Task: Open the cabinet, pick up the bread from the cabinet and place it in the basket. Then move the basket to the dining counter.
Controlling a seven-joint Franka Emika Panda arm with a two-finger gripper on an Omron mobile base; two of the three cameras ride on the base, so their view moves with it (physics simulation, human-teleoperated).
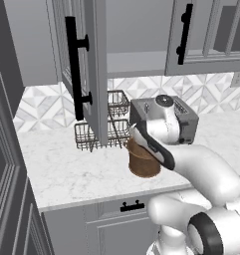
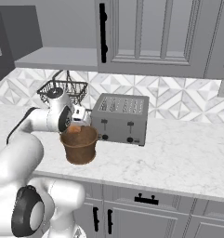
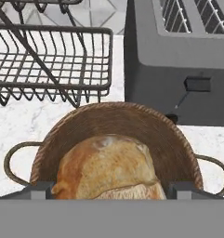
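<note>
Placing step, by the look of it: pincer (image 2: 75,122) poised just above the basket (image 2: 79,148), with the bread (image 3: 106,168) between its tips, apparently pinched, though the grip itself cannot be told for sure. To the pincer's left, the wire rack (image 3: 53,60) and the swung-open cabinet (image 1: 86,69) door; to its right, the toaster (image 2: 120,118). Next up, likely: letting go, pulling clear, then taking hold of the basket for the dining counter. Loaf rounded, tan-orange, crusty, sitting within the woven rim.
</note>
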